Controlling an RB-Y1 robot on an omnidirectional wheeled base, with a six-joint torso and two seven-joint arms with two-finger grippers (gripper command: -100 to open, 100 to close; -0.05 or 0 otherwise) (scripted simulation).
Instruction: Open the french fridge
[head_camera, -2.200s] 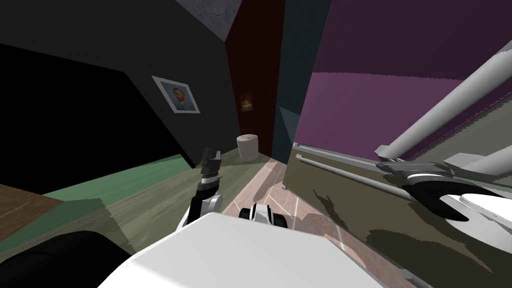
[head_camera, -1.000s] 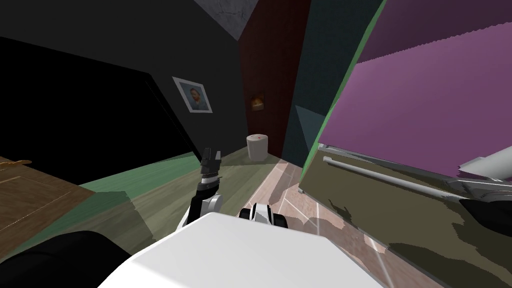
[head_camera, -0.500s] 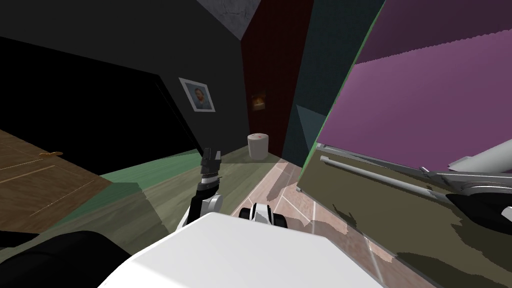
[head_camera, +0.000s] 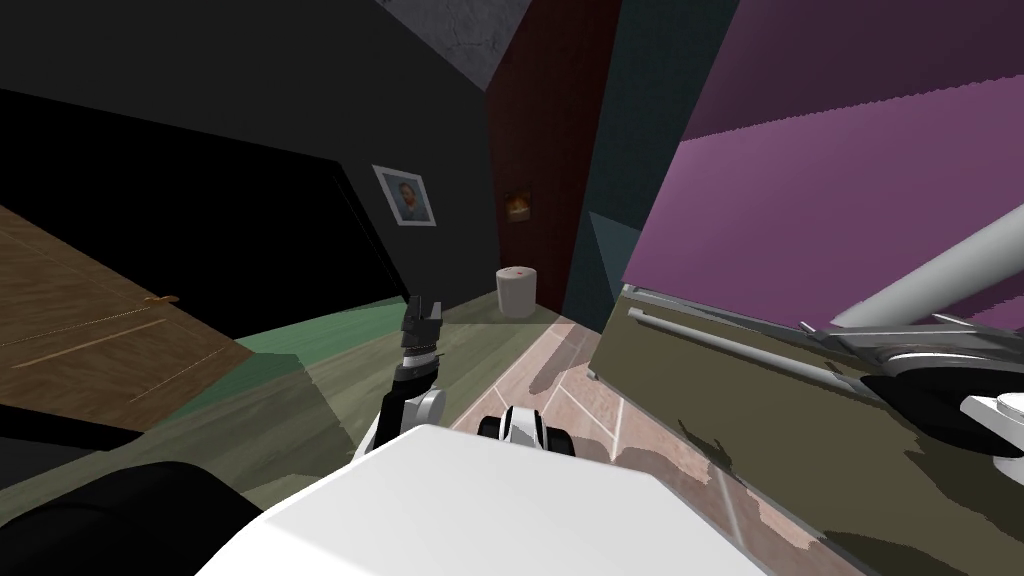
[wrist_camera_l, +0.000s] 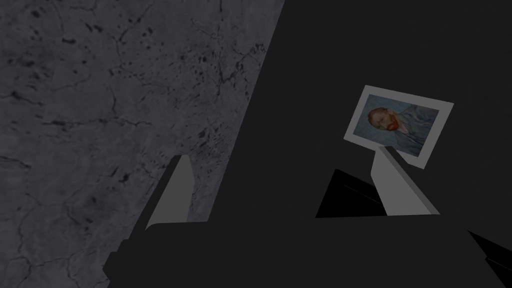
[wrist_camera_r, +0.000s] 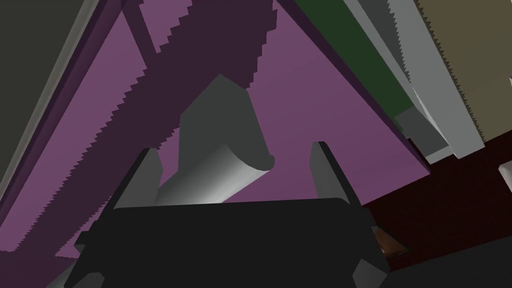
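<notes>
Fridge (head_camera: 820, 180) with a purple front takes up the right side of the head view, and its pale grey round handle (wrist_camera_r: 215, 172) lies between the right arm's fingers (wrist_camera_r: 327, 175). Those fingers are spread wide and released. The handle's end sits low between them, close to one finger and with a clear gap to the other, so nothing is clamped. The handle's grey bracket (wrist_camera_r: 220, 117) rises just beyond the fingertips, against the purple front. In the head view the handle slants up to the right edge, with the dark right forearm (head_camera: 930, 400) just under it. Whether the purple door has swung off its frame I cannot tell.

Below the purple front runs an olive drawer panel (head_camera: 700, 400) with a thin grey bar (head_camera: 720, 345) along its top edge.

The left arm's fingers (wrist_camera_l: 175, 192) stand released, raised over the middle of the floor (head_camera: 330, 400), well apart from the fridge. Beyond them a white cylinder (head_camera: 517, 292) stands on the floor at the foot of a dark red wall (head_camera: 540, 120). A framed portrait (head_camera: 405, 195) hangs on the dark wall beside it. A brown door (head_camera: 80, 330) lies at the left edge under a black area (head_camera: 150, 200).

Against half a second ago my own view has turned: more of the brown door shows, and a longer stretch of the handle shows at the right edge
</notes>
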